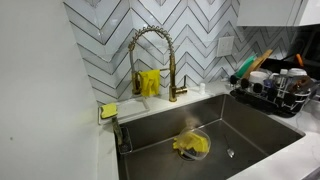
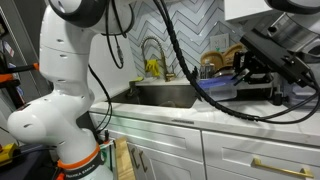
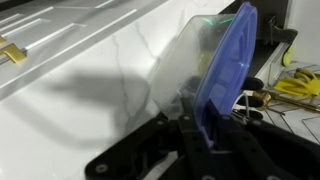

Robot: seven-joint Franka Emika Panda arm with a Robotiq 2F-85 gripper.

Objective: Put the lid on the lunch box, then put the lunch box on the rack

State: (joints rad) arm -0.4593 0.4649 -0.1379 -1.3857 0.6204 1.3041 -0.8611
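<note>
Above the veined white marble counter (image 3: 80,100), fingers (image 3: 155,135) clamp the blue-lidded lunch box (image 3: 190,60).

No text, label, brand, number or sign can be read in any of the views; all surfaces are too small or too blurred to make out any writing
</note>
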